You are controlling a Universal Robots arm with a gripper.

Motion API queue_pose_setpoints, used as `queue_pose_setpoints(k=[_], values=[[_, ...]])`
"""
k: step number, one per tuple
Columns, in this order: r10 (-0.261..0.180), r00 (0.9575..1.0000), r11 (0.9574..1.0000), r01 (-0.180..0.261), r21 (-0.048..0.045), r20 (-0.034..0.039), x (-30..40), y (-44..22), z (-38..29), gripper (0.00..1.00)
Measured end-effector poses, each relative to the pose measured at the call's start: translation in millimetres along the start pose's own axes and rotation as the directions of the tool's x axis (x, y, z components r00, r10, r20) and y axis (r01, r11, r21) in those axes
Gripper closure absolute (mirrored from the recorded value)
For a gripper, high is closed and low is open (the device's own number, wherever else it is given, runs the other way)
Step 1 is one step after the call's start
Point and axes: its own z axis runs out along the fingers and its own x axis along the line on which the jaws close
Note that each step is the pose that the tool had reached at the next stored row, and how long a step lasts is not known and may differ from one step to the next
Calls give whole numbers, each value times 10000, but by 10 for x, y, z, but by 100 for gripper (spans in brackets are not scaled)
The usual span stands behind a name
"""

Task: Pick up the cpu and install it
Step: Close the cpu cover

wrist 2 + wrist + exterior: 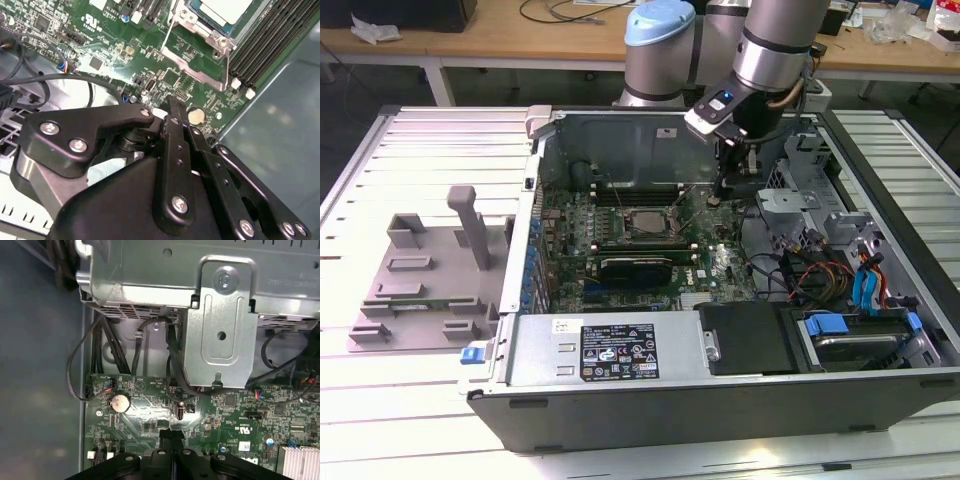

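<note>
**Fig.** We see the end effector (170, 435) closed on nothing, low over the motherboard (220, 417); the cpu (644, 222) lies in its socket (215, 40). Any downward drift could strike the coin cell (120, 402) or cables (171, 355).

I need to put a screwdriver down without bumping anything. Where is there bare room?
The slatted table is bare around the grey fixture, at the exterior view's left of the case. Inside the case it is crowded: cables, and the gripper over the motherboard near the cpu.
</note>
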Motion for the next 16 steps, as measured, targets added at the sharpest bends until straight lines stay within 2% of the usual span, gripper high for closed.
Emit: queue_pose_setpoints(k=[3, 6, 11, 13, 16], values=[[1, 10000, 10000, -1, 15, 0, 2, -17, 20, 89], [0, 10000, 10000, 0, 15, 0, 5, -101, 29, 89], [0, 10000, 10000, 0, 15, 0, 15, -293, 46, 89], [1, 10000, 10000, -1, 15, -1, 20, -398, 54, 89], [2, 10000, 10000, -2, 15, 0, 25, -516, 63, 89]])
